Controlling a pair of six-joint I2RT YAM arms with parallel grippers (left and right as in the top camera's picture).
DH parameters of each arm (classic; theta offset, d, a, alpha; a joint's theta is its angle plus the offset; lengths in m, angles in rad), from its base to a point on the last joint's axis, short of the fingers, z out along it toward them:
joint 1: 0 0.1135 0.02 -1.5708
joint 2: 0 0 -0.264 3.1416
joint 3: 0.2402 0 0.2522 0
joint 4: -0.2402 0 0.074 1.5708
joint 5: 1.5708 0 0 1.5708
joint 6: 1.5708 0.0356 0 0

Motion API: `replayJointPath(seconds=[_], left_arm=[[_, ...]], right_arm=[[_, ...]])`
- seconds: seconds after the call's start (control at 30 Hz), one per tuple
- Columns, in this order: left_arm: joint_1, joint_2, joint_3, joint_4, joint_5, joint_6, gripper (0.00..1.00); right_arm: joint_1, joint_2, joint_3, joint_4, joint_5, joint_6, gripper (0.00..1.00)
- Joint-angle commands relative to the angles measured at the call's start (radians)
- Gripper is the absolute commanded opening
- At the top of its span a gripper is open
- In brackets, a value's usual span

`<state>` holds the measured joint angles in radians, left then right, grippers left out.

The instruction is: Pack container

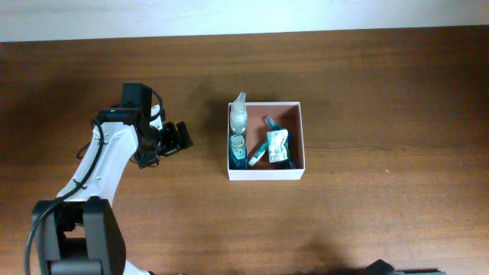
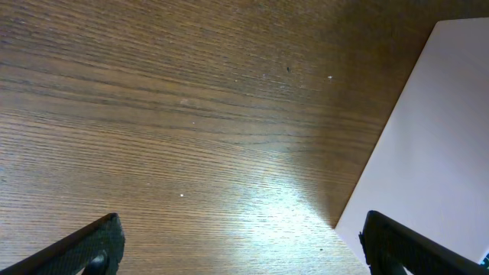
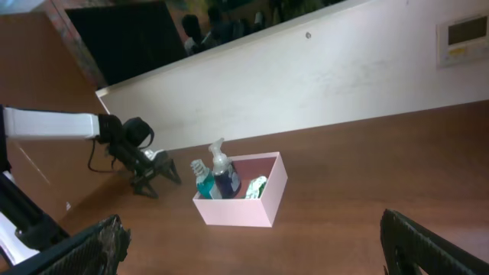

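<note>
The container (image 1: 266, 174), a shallow square open-top box with thin white walls and a reddish-brown floor, sits just right of centre in the overhead frame on the brown wooden desk (image 1: 382, 92). A clear spray bottle (image 1: 238, 114) and a blue-filled bottle (image 1: 238, 150) stand against its left wall, and a teal sachet (image 1: 278, 147) lies near the middle.

The walls look like thin card, so the box is probably light. It would likely bow under a hard pinch and skate on the smooth wood if nudged. The tall bottles could tip if it is jolted. The safest hold seems to be a gentle pinch over the rim close to a corner, where card is stiffest. The bare right wall is free of bottles.

The left tool (image 1: 182, 137) hovers left of centre, near the box's left wall, with its jaws spread wide and nothing between them. The right tool (image 3: 252, 248) is also spread and empty, looking across the scene from well away.
</note>
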<state>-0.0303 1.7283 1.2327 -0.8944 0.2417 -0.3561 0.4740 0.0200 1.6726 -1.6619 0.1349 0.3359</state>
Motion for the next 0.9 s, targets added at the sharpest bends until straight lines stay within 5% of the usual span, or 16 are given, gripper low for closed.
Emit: replayJointPath(seconds=[0.0,0.4,0.87], left_arm=[[0.001,0.011,0.008,0.000,-0.003,0.005,0.99],[0.001,0.011,0.008,0.000,-0.003,0.005,0.99],[0.001,0.011,0.008,0.000,-0.003,0.005,0.99]], right_arm=[[-0.004,-0.013,0.000,-0.003,0.014,-0.014,0.98],[-0.004,-0.013,-0.088,0.108,-0.050,-0.014,0.98],[-0.004,-0.013,-0.583,0.516,-0.263,-0.014,0.99]])
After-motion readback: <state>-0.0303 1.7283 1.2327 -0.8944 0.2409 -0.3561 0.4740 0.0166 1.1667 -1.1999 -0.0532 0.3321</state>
